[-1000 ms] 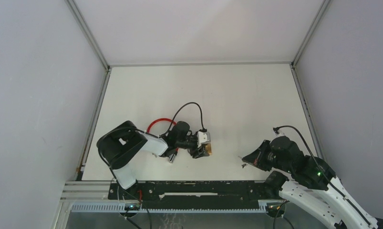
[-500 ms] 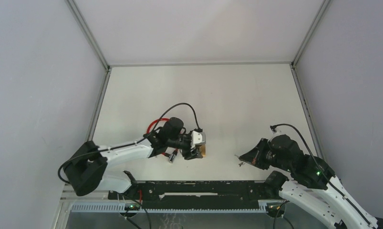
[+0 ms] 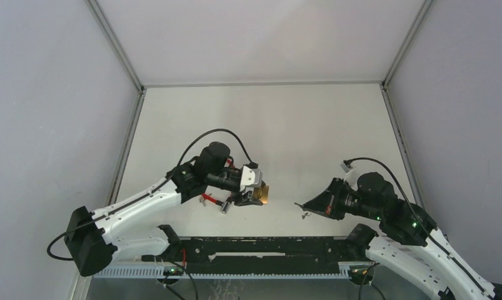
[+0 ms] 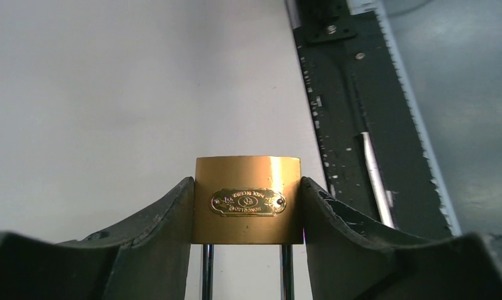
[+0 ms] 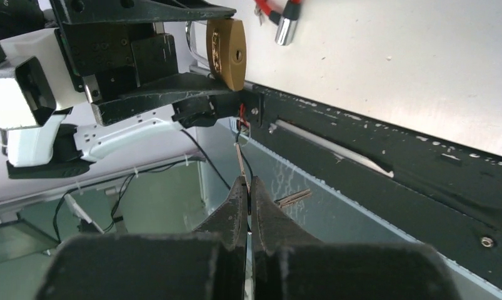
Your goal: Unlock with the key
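Brass padlock [image 4: 247, 200] sits clamped by its two side faces between the fingers of the left gripper [image 4: 247, 187]. The jaws are spread part way to the width of the body, plate side up to the wrist camera, and the chrome shackle legs [image 4: 206, 269] run back between the fingers. In the top view the padlock [image 3: 262, 194] is held near the front of the table [image 3: 311, 137], just beyond the black rail [image 3: 267, 247] at the near edge.

Right gripper [image 5: 248, 187] is pressed together on a thin key [image 5: 239, 156]. The blade points out toward the padlock's keyhole end [image 5: 238, 55]; the tip is apart from it, not touching. Bare table lies between the two grippers.

A red cable [image 3: 212, 199] with a silver end [image 3: 224, 208] lies on the table just left of the padlock. Walls stand well apart from both arms.
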